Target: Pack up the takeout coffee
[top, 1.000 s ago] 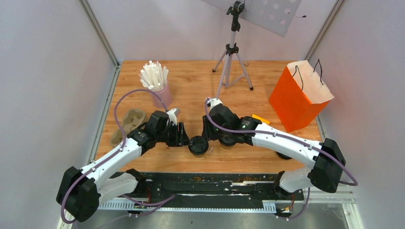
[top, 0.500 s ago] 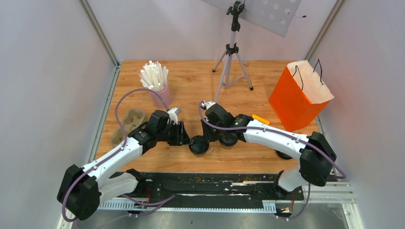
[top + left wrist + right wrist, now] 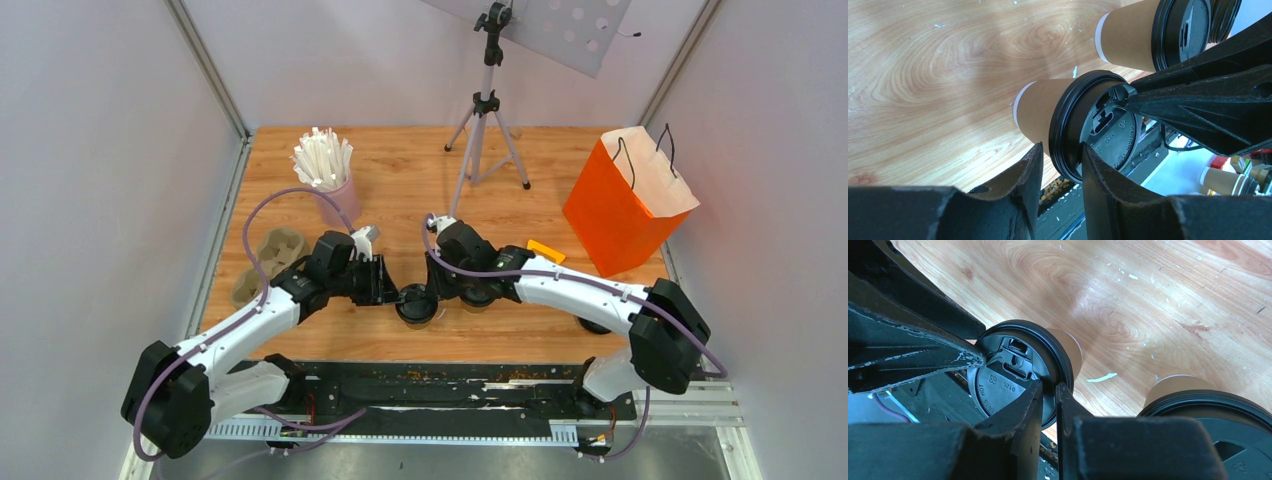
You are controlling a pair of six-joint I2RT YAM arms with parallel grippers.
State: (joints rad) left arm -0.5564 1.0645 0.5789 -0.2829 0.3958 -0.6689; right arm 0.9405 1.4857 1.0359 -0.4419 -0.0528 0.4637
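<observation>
coffee lid (image 3: pixel 1008 372) rim betw right gripper (image 3: pixel 1049 386) fingers

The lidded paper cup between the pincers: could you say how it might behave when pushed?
Probably tips easily: the cup tapers to a narrow base. Its paper wall likely dents if squeezed. The black lid looks stiffer.

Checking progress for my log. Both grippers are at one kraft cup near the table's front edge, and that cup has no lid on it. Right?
Not quite. That kraft cup does carry a black lid, plain in the left wrist view. The rest holds: the left gripper and the right gripper are both at it, fingers either side of the lid's rim.
</observation>
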